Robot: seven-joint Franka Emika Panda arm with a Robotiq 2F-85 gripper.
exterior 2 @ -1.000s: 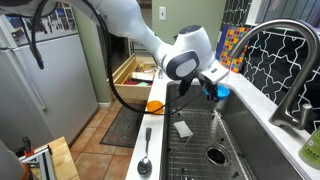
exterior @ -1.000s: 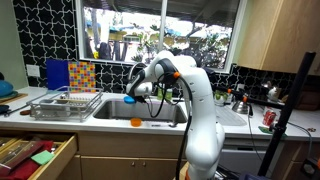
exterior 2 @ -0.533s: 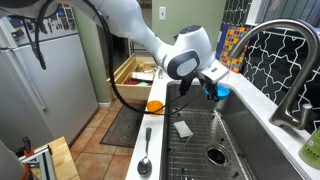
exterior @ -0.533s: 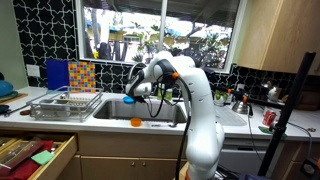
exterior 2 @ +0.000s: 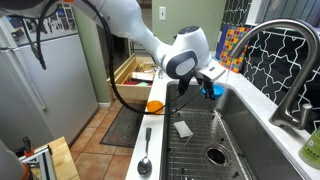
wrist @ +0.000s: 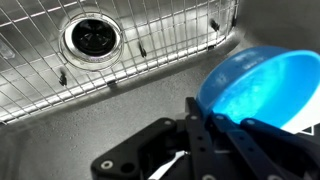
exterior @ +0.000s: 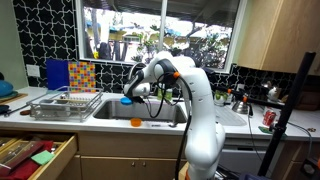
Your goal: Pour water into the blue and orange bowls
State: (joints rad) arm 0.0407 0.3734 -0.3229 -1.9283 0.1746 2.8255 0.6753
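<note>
My jaws are pressed together on the rim of the blue bowl (wrist: 262,88), so it sticks out sideways beyond them with its hollow open to my wrist view. I judge a rim pinch suits it: the wall is thin enough to nip, and the bowl can be tipped by a turn of my wrist. I have it above the sink (exterior 2: 235,125), over the wire grid (wrist: 150,45) on the basin floor, with the drain (wrist: 92,38) below and well off to one side. That way, whatever spills should fall into the basin and not on the worktop (exterior: 25,108). I cannot tell whether there is water in the bowl.

The orange bowl (exterior: 136,122) sits upright, lower than my jaws and well apart from them, on the narrow front strip of worktop along the sink. Standing level there, it looks ready to be filled from above.

My count is two bowls, one blue in my jaws and one orange set down. There is one drain under me. One tap (exterior 2: 285,60) arches over the basin. One spoon (exterior 2: 145,163) lies on the front strip, past the orange bowl. One small pale scrap (exterior 2: 183,128) lies on the grid beneath me.
</note>
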